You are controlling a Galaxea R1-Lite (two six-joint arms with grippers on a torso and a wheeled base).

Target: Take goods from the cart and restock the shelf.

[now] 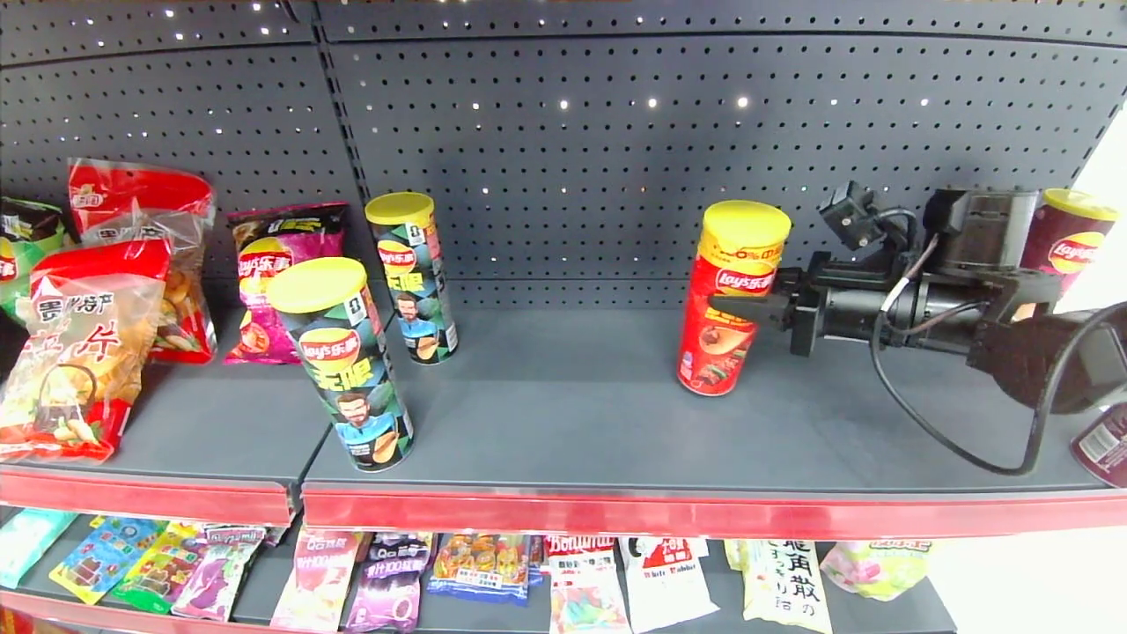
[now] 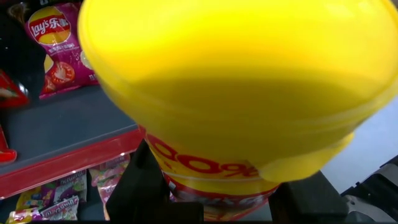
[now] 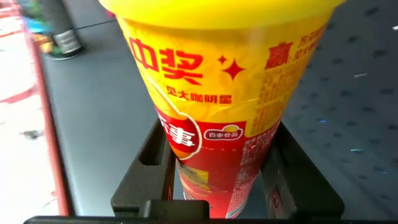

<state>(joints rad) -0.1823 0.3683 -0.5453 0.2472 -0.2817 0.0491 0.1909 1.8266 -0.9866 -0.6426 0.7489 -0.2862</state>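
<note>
Lidded red can (image 1: 731, 299) in right jaws; second can (image 2: 236, 93) in left jaws

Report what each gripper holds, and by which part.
Right gripper: red can, around its middle. Left gripper: second can, by its body.

A round logo and rows of characters are printed on the red can (image 1: 718, 352); a percentage figure is carried by the second red can (image 2: 211, 171); logos and boxed numerals are borne by the front dark can (image 1: 352, 379) and the rear dark can (image 1: 421, 291); lettering is seen on the lower-shelf packets (image 1: 585, 586).
</note>
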